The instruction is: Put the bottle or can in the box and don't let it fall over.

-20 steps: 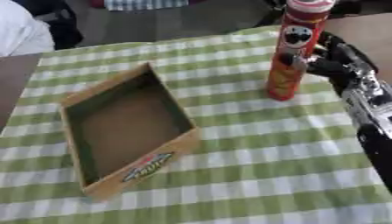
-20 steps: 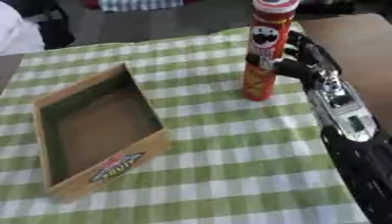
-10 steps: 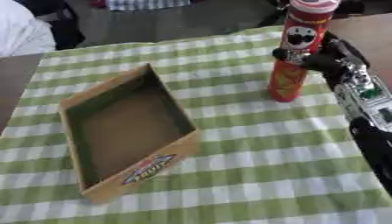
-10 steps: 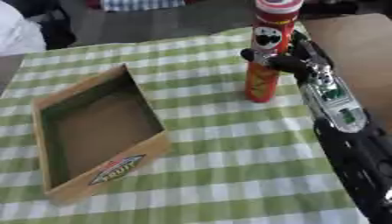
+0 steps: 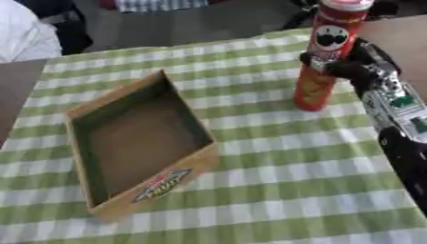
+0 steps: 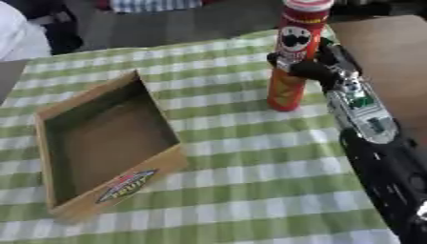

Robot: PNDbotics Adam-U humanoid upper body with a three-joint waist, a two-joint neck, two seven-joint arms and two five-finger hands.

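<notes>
Green-and-white checked cloth (image 5: 275, 157) covers most of the tabletop (image 6: 392, 52), whose bare brown surface shows at the far right. On the cloth stand two things: one open cardboard box (image 5: 137, 152) and one tall red crisp can (image 5: 327, 55).

That box sits on the left half of the cloth, turned at an angle, with nothing visible inside (its near wall carries a printed logo). Well apart from it, toward the far right of the cloth, the can stands upright with its base on the cloth, its red lid near the top edge of the view and a cartoon face printed on its upper part.

One robot hand is in view. Coming in from the lower right, the black-and-silver right arm (image 6: 367, 119) stretches diagonally up toward the can. At its end, the right hand (image 6: 313, 66) is wrapped about the can's middle, with dark fingers (image 5: 321, 62) curled across the front of the tube just under the face.
</notes>
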